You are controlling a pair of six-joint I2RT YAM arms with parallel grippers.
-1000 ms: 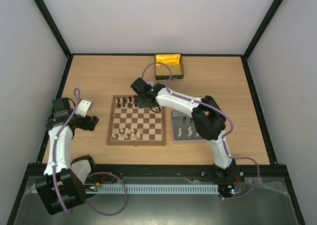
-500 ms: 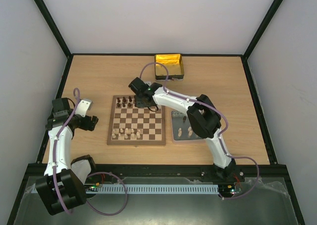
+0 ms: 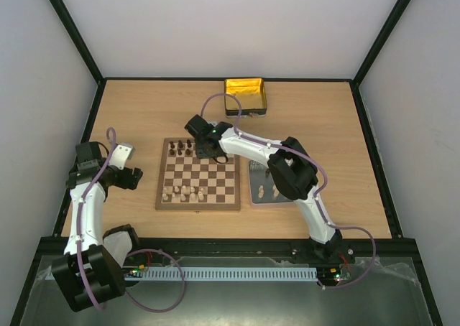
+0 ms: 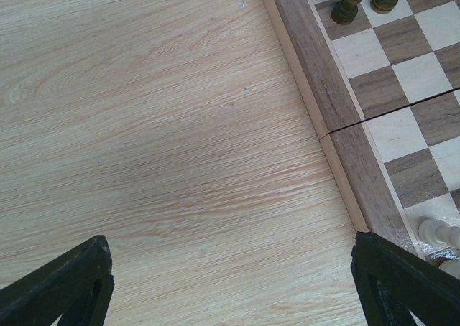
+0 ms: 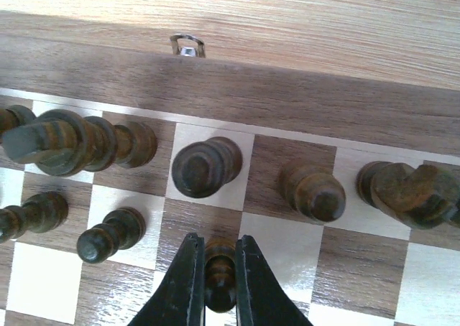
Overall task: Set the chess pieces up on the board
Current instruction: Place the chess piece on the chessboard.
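Placing a dark pawn in the second row looks like the step in hand.

From above, the right pincer (image 3: pixel 205 148) is stretched across to the far edge of the board (image 3: pixel 208 175), among the dark pieces (image 3: pixel 180 148) standing there. Pale pieces (image 3: pixel 183 192) line the near edge. More pieces wait on the tray (image 3: pixel 253 166) just right of the board. The left pincer (image 3: pixel 128 166) hangs over the worktop (image 3: pixel 129 110), left of the board and apart from it.

At the left wrist, the left pincer (image 4: pixel 230 290) is spread wide and holds nothing. Only bare worktop (image 4: pixel 158 125) lies between its fingers (image 4: pixel 61 286). The board (image 4: pixel 338 110) runs down the right side.

At the right wrist, the right pincer (image 5: pixel 218 248) is pressed onto the pawn (image 5: pixel 220 272), pinching it upright just in front of the back row. A round-topped dark piece (image 5: pixel 207 166) stands close behind it, and another pawn (image 5: pixel 111 234) stands to its left. Whether the pawn's base touches the board cannot be told.

The next move probably calls for settling the pawn flat and centred on its square. Then the pincer should part gently and rise straight up, since the neighbours are close enough to topple.
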